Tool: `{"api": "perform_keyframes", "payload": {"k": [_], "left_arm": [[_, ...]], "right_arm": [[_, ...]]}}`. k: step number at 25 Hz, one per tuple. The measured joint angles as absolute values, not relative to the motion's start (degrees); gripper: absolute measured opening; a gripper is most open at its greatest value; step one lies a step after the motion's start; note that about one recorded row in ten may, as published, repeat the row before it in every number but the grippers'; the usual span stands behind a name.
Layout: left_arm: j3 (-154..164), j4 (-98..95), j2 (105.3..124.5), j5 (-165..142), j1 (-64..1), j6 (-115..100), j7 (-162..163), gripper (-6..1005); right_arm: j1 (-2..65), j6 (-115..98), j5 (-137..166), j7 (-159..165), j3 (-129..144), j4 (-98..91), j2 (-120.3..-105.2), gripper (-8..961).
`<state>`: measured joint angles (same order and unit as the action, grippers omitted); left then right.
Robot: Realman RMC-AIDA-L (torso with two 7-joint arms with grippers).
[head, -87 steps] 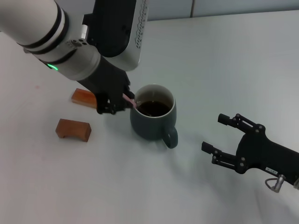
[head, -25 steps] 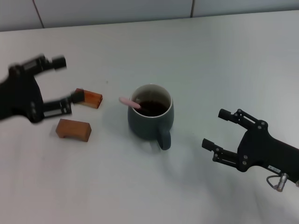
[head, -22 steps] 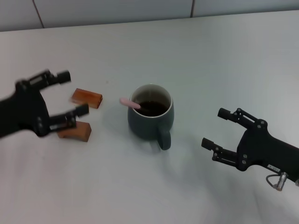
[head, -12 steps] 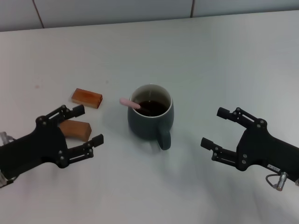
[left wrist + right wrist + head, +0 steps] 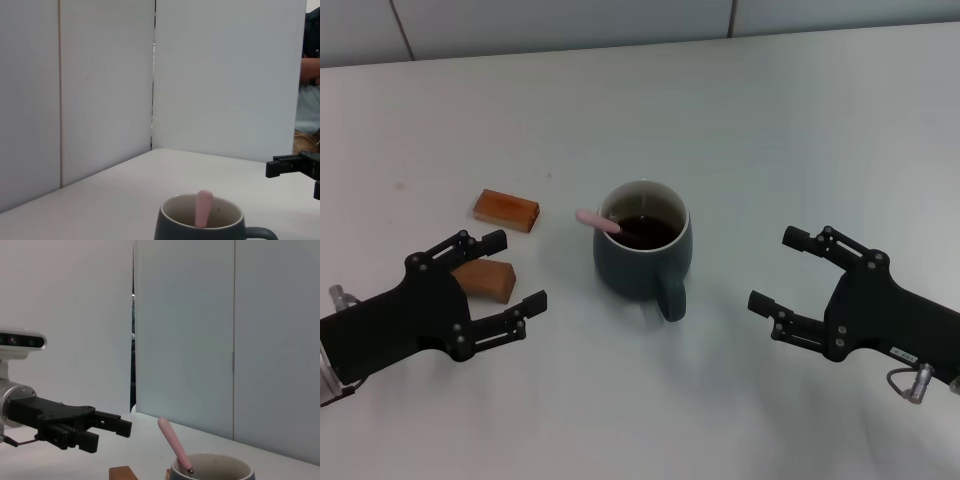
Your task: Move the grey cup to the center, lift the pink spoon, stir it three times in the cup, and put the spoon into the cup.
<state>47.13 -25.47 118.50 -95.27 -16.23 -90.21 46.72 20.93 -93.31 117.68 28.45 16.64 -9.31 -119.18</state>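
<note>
The grey cup (image 5: 645,250) stands upright at the middle of the table, handle toward me, with dark liquid inside. The pink spoon (image 5: 597,221) rests in it, its pink handle sticking out over the rim to the left. It also shows in the left wrist view (image 5: 203,208) and the right wrist view (image 5: 173,443). My left gripper (image 5: 516,273) is open and empty, low at the front left, apart from the cup. My right gripper (image 5: 785,270) is open and empty at the front right, also apart from the cup.
Two brown wooden blocks lie left of the cup: one flat (image 5: 506,210), one (image 5: 483,279) partly behind my left gripper. White wall panels stand at the table's far edge.
The left gripper has let go of the spoon, which now rests in the cup. The left arm has drawn back to the front left. The right arm has stayed put.
</note>
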Motion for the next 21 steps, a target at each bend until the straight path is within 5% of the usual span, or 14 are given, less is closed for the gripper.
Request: {"api": "perform_keyframes", "payload": {"k": [21], "left_arm": [[47.74, -24.65, 118.57, -95.28, -16.44, -90.23, 47.16, 860]], "right_arm": [[21.27, -93.12, 117.68, 28.41, 16.56, -9.32, -119.09, 840]]}}
